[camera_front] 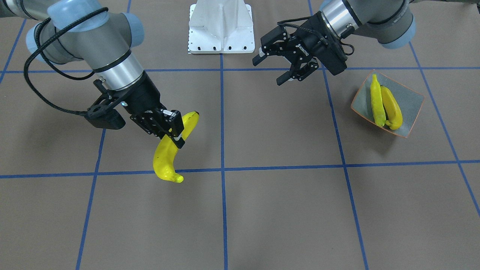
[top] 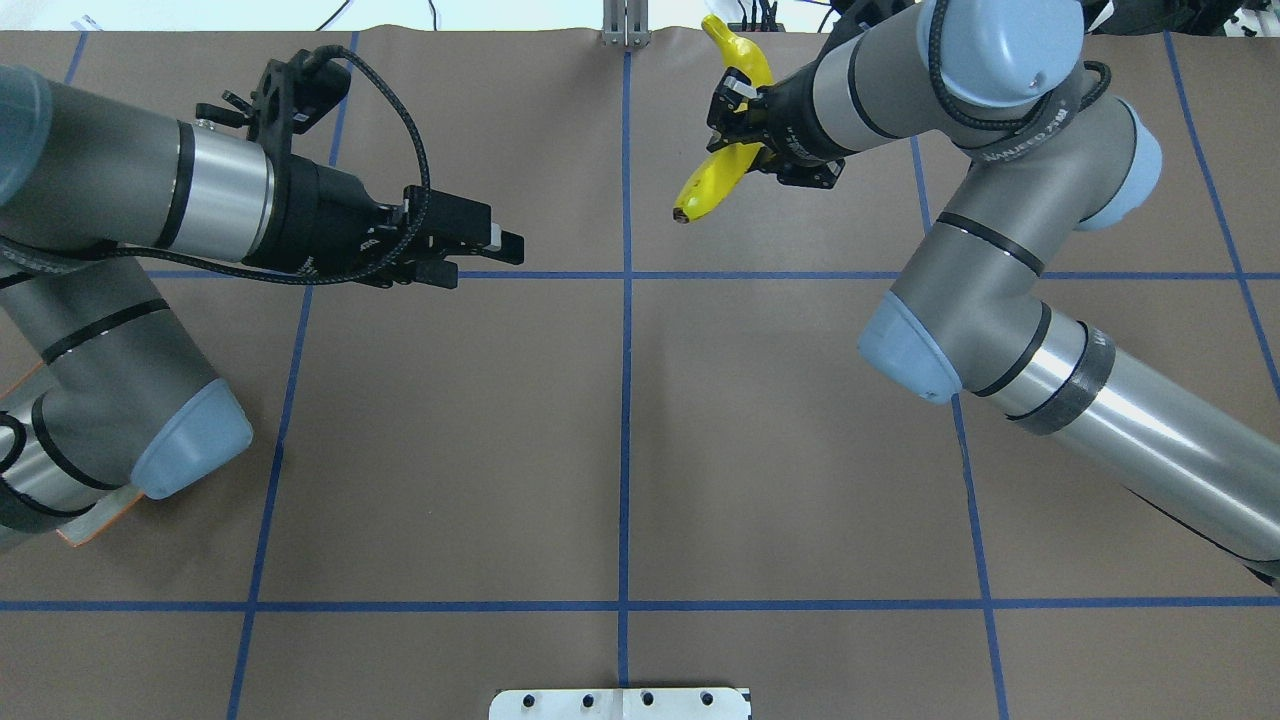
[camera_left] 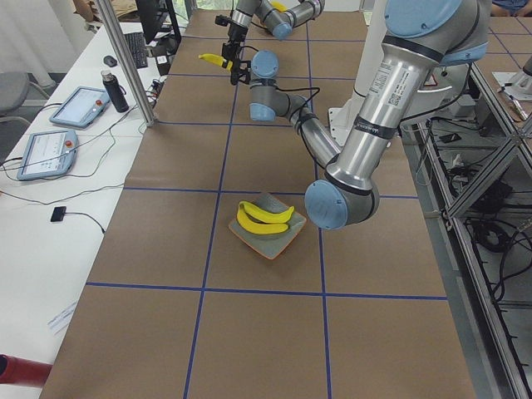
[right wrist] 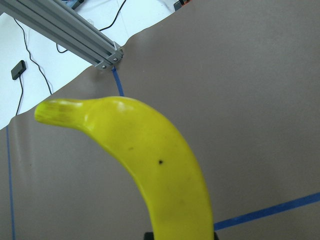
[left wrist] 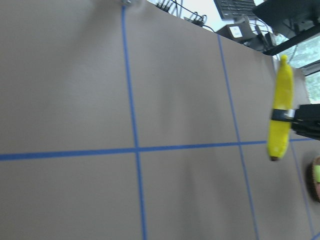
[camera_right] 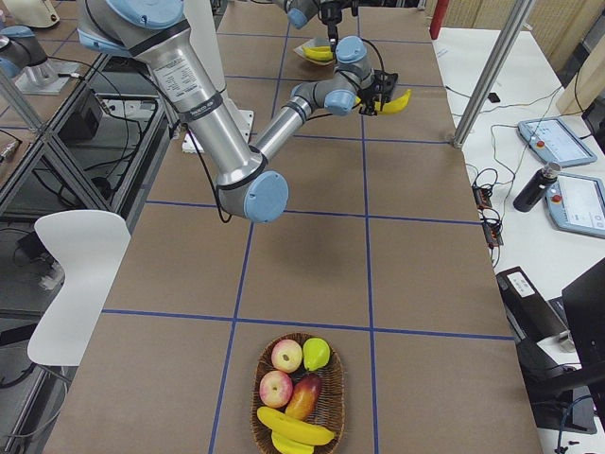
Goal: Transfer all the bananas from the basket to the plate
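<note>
right end effector (camera_front: 177,132) clamps banana (camera_front: 166,159) mid-length, frame left | left end effector (camera_front: 270,70) open, empty | banana likely light, slick, soft: grip middle gently

Smooth, glossy-skinned banana (camera_front: 167,157) — glossy glazed plate (camera_front: 411,99); matt brown paper table cover (camera_front: 281,210); rough woven wicker basket (camera_right: 338,402).

Far end: banana (camera_right: 397,100) held; near: fruit basket (camera_right: 337,402).

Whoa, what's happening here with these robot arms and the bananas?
The right pincer is shut on a banana, held above the table. The left pincer is open and empty. Two bananas already lie on the plate; the basket holds two further bananas among other fruit.
</note>
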`<state>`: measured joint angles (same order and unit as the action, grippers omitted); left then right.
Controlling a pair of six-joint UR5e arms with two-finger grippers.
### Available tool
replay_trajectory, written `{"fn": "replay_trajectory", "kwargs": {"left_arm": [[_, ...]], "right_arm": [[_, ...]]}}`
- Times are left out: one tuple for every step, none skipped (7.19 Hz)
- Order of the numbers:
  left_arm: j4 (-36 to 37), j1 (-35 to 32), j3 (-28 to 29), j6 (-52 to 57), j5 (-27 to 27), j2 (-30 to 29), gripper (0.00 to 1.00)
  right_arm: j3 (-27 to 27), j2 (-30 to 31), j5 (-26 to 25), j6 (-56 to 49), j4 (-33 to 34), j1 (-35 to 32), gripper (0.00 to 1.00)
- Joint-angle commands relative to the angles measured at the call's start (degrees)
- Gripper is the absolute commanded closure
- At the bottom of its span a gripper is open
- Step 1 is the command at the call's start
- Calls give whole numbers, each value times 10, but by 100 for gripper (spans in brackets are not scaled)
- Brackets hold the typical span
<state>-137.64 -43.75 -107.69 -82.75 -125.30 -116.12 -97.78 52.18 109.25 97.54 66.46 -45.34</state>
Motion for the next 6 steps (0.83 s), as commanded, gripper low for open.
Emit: {"fn": "replay_trajectory", "kwargs": {"left_arm": [[-1,25,-2,-3,2,-15,0],[-1,25,-2,-3,2,-15,0],[-2,25,-2,-3,2,-15,0],[-2,25,-2,-3,2,-15,0],[-2,25,-2,-2,2,-15,0],[-2,25,-2,-2,2,-15,0]], "right_arm": [[-3,-43,-20,78,3,31,100],[-15,-45,-50,79,3,59,100],[-30,-43,-58,79,3,74,100],[-50,-38,-60,79,4,88,100],[-66,-35,-75,79,4,105,100],[-69,-35,-83,79,4,112,100]]}}
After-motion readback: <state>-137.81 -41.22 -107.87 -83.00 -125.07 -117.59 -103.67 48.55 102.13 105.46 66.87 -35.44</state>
